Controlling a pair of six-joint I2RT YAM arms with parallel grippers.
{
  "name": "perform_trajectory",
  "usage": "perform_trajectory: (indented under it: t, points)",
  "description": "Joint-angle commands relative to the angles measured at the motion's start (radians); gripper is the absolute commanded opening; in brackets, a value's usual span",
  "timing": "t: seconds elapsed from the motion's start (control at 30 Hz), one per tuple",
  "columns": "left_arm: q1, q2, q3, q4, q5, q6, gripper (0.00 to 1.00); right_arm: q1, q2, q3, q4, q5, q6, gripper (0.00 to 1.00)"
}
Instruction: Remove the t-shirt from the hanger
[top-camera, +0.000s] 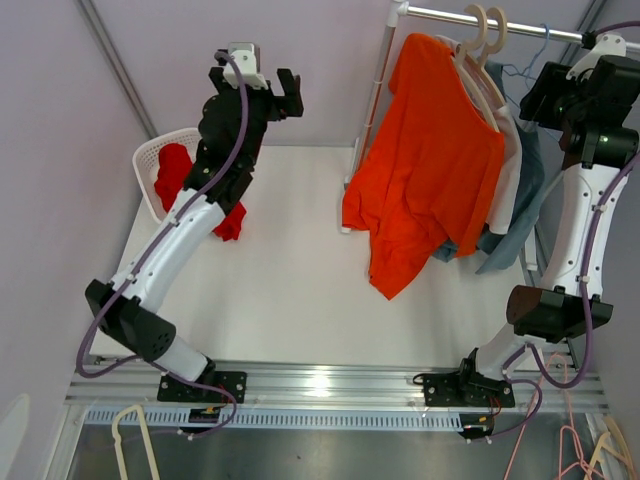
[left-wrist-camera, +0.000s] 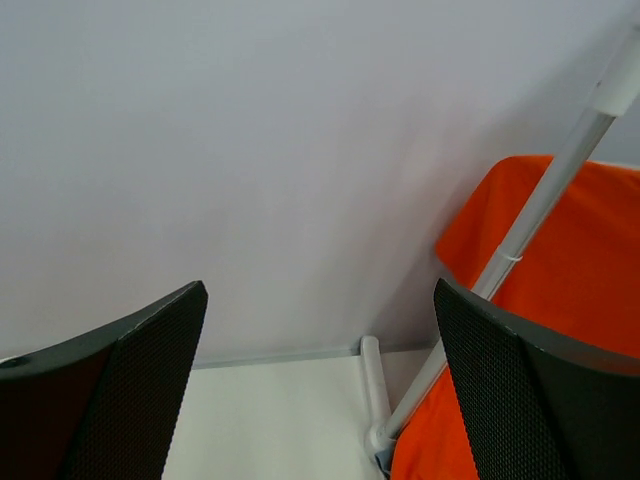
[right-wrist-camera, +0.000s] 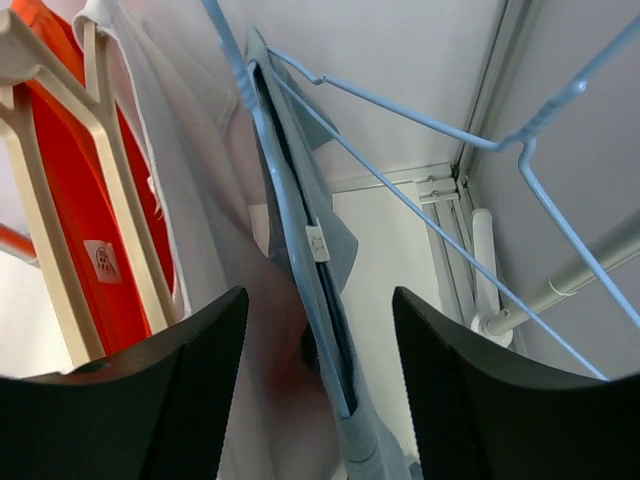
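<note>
Orange t-shirt (top-camera: 425, 170) on beige hanger (top-camera: 478, 45), hung from rail (top-camera: 520, 22) at far right of table (top-camera: 280, 300). It droops unevenly, hem low. White shirt (top-camera: 511, 160) and blue garment (top-camera: 522, 210) just behind it. Left gripper (left-wrist-camera: 320, 300) raised near back wall, left of rack: jaws wide, empty. Right gripper (right-wrist-camera: 320, 300) up by rail: jaws apart, blue garment on wire hanger (right-wrist-camera: 420, 215) passes between fingers, no grip seen. Basket (top-camera: 145, 160) with red cloth (top-camera: 172, 178) far left.

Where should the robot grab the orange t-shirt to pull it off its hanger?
Probably take the orange t-shirt by its loose bottom corner, coming from the left with the open left hand. That corner dangles free over the table, while other clothes crowd its right side and the beige hanger fills the top.
</note>
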Motion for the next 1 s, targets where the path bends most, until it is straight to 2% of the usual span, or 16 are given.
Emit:
perform_trajectory:
  t: [0.0,0.07,0.1,0.27,0.33,0.4,0.53,0.63,0.77,0.8,0.97]
  points:
    - [-0.031,-0.07,-0.038,0.039,0.017,-0.038,1.0,-0.004,-0.01,0.059,-0.001,-0.041,-0.015,0.62]
    - [-0.057,-0.087,-0.056,0.034,0.013,-0.035,1.0,-0.004,0.005,0.059,-0.004,-0.041,-0.018,0.58]
    - [-0.066,-0.094,-0.062,0.033,0.007,-0.026,1.0,-0.002,0.012,0.059,-0.006,-0.044,-0.02,0.49]
    - [-0.096,-0.152,-0.122,0.06,-0.01,-0.017,1.0,-0.002,0.041,0.049,-0.009,-0.064,-0.015,0.28]
    - [-0.1,-0.159,-0.12,0.054,-0.012,-0.012,0.99,-0.002,0.047,0.053,-0.007,-0.068,-0.012,0.29]
    - [-0.102,-0.168,-0.124,0.049,-0.015,-0.008,0.99,-0.002,0.055,0.053,-0.004,-0.071,-0.014,0.39]
    - [-0.102,-0.186,-0.142,0.055,-0.019,-0.002,0.99,0.001,0.061,0.049,0.005,-0.071,-0.017,0.42]
    - [-0.102,-0.188,-0.15,0.057,-0.019,0.003,1.0,0.001,0.062,0.049,0.019,-0.07,-0.017,0.37]
    - [-0.106,-0.186,-0.153,0.057,-0.016,0.008,0.99,0.013,0.064,0.056,0.051,-0.047,-0.011,0.15]
    - [-0.108,-0.185,-0.153,0.059,-0.012,0.012,1.0,0.013,0.064,0.062,0.06,-0.045,-0.008,0.01]
    - [-0.116,-0.179,-0.148,0.04,-0.007,0.015,1.0,0.022,0.064,0.072,0.117,-0.05,0.052,0.0]
